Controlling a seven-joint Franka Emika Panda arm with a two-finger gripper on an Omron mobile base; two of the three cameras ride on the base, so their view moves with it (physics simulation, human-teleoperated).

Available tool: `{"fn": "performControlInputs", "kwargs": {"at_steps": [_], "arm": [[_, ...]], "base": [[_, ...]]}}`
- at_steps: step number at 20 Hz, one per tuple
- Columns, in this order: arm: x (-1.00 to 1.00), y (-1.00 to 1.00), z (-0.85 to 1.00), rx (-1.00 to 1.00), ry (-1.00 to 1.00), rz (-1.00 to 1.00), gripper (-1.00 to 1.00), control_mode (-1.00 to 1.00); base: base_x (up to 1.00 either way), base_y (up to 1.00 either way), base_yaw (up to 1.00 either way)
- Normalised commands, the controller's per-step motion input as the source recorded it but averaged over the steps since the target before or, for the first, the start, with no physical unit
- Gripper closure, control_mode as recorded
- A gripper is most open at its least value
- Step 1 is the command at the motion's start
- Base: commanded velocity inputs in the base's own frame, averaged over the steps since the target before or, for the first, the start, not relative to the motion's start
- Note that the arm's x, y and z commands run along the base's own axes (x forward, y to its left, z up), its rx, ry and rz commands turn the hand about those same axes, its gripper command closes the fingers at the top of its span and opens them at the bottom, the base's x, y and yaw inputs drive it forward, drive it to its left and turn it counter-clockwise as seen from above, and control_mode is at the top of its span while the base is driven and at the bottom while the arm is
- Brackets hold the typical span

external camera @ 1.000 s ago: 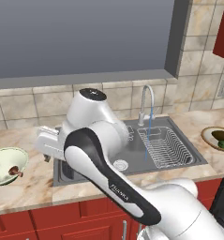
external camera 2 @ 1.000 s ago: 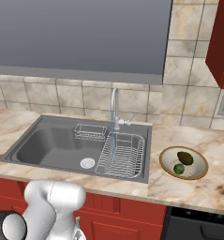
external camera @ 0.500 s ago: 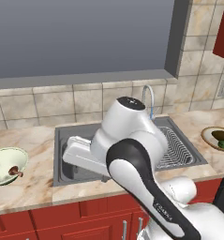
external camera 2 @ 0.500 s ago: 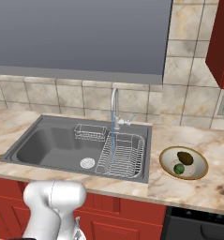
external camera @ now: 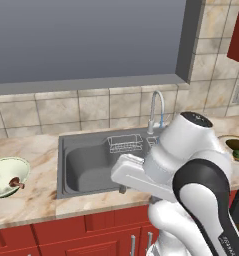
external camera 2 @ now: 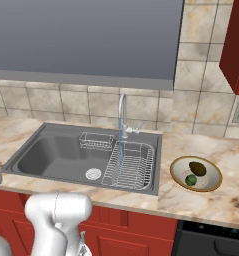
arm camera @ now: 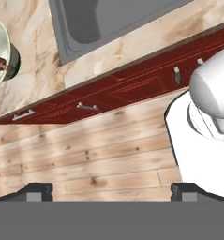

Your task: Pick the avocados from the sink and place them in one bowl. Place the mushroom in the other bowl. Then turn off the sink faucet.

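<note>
Tool (arm camera: 111,190) spread wide (nothing held) above floor (arm camera: 94,154), beside cabinets (arm camera: 132,86).

Marble countertop (external camera 2: 191,200) surrounds the basin. Tiled backsplash (external camera 2: 66,102) at 12 o'clock, grey window pane (external camera: 86,40) above it. Red base cabinets (arm camera: 127,89) with 4 metal handles (arm camera: 87,107) front a wooden plank floor (arm camera: 94,159). Red wall cabinet (external camera 2: 236,45) at 2 o'clock.

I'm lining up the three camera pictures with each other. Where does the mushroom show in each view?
Left base view: the mushroom lies in the pale green-cream bowl at the far left edge, on the counter left of the sink.
Right base view: not in it.
Hand view: at the upper left edge, inside the same bowl.
Shared landmark: the sink.
</note>
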Motion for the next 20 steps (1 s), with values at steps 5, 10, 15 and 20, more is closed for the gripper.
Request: {"fn": "performControlInputs", "kwargs": {"at_steps": [5, 10, 15, 20], "arm": [[-0.19, -0.92, 0.00, 0.00, -0.08, 0.00, -1.00, -1.00], [-0.26, -1.00, 0.01, 0.11, -0.14, 0.00, -1.00, -1.00], [-0.02, -0.97, 0.06, 0.23, -0.07, 0.00, -1.00, -1.00], [0.00, -0.76, 0.03, 0.17, -0.12, 0.00, -1.00, -1.00]], "base": [[0.00, 0.00, 0.00], [0.00, 0.00, 0.00], [0.00, 0.00, 0.00], [0.00, 0.00, 0.00]]}}
